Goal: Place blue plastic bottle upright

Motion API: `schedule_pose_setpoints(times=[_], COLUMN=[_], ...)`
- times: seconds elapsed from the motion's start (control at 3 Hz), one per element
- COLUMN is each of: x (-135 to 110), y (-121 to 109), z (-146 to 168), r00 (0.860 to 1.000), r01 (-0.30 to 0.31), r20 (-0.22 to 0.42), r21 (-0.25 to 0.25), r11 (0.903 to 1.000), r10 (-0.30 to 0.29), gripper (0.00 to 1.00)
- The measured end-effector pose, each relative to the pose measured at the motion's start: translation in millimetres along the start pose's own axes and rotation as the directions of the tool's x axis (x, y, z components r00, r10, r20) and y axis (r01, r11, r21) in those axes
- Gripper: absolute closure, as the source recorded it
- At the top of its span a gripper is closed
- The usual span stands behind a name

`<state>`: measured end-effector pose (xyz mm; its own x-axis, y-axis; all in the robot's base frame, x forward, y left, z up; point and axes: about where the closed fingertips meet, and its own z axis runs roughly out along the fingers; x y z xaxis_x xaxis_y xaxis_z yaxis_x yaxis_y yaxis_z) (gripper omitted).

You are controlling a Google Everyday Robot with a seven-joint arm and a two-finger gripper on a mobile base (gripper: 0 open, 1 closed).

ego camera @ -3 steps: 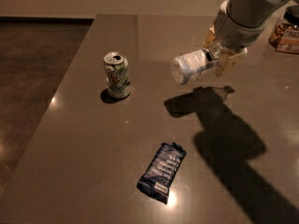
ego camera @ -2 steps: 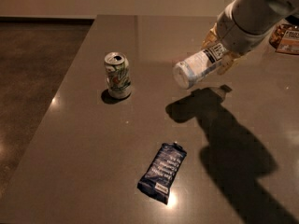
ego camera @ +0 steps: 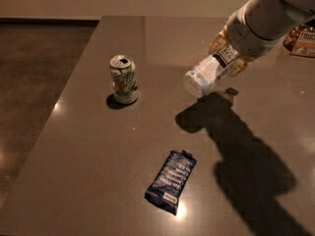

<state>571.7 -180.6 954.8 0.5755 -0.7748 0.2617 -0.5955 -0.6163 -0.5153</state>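
The blue plastic bottle (ego camera: 209, 73) is a clear bottle with a pale label bearing a dark patch. It hangs tilted above the brown table (ego camera: 88, 151), its base pointing down and left toward me, its cap end hidden inside the gripper. My gripper (ego camera: 230, 53) comes in from the upper right and is shut on the bottle's upper part, its yellowish fingers (ego camera: 238, 67) on either side. The bottle's shadow falls on the table just below it.
A green-and-white soda can (ego camera: 123, 79) stands upright at the left of the bottle. A flat dark blue snack wrapper (ego camera: 171, 181) lies near the front. A jar of nuts (ego camera: 301, 41) sits at the far right edge. The table's left edge drops to dark floor.
My gripper and the bottle have shifted slightly right and lower, and the bottle's base has tipped further downward.
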Motion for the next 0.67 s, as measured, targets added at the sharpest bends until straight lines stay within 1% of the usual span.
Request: schedule_pose_setpoints(times=[0.33,0.67], x=[-0.2,6.6], y=[0.0,-3.5], z=[0.6,-2.1], r00=[1.000,0.997], r01=[-0.001,0.054], r20=[-0.004,-0.057], r21=[-0.003,0.032], r11=[1.0000,0.9980], r10=[0.001,-0.052], gripper=[1.00,1.00])
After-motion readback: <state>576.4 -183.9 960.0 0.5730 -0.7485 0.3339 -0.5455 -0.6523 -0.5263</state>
